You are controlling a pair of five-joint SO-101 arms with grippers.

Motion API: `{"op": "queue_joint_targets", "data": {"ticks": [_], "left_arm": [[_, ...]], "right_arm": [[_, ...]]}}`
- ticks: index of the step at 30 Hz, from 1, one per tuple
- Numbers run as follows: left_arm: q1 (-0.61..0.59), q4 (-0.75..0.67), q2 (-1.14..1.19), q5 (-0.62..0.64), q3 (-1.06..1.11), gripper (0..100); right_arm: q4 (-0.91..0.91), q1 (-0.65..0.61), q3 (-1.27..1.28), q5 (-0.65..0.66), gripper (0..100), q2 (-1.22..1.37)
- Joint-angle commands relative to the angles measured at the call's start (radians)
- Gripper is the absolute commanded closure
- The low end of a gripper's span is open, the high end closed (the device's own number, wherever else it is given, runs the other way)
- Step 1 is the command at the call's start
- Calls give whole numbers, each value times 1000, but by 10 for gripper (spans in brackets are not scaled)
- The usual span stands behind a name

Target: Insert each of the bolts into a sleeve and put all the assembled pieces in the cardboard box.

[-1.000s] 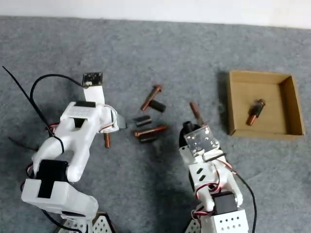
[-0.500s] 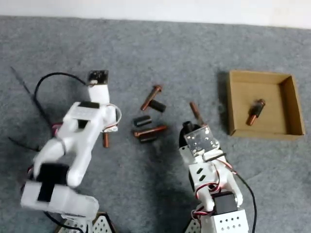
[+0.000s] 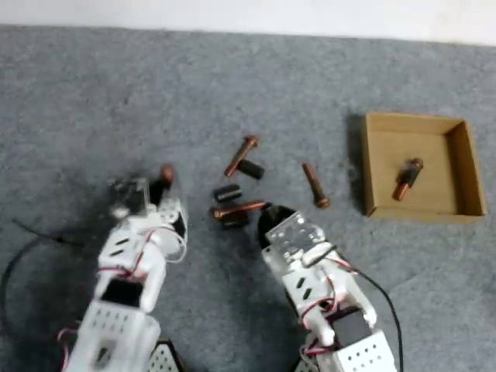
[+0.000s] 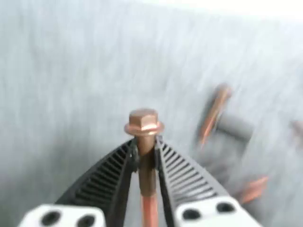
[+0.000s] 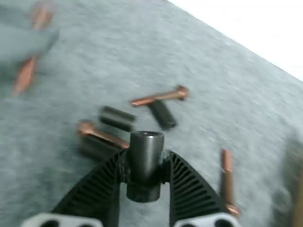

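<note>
Behind the left claw (image 4: pixel 146 142), a bolt (image 4: pixel 213 115) and sleeve (image 4: pixel 235 127) are blurred.

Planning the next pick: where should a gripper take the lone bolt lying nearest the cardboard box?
Probably mid-shank on the bolt, from straight above, closing across its length: it lies flat with nothing touching it, leaving both sides free.
</note>
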Motion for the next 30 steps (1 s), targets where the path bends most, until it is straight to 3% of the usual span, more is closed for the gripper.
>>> {"op": "queue_joint_targets", "data": {"ticks": [1, 6, 11, 17, 22, 30], "left_arm": [[44, 103, -268, 54, 28, 996], [139, 147, -469, 222, 16, 996], [303, 166, -410, 232, 21, 996], [329, 184, -404, 239, 21, 996], [305, 183, -404, 453, 15, 996], [303, 183, -404, 474, 16, 995]], "right_arm": [[-27, -77, 122, 12, 994, -5], [-104, -104, 122, 9, 994, 4], [-113, -104, 122, 12, 994, 4], [-113, -104, 122, 17, 994, 2], [-113, -104, 122, 17, 994, 2], [-110, -104, 122, 18, 994, 2]]}}
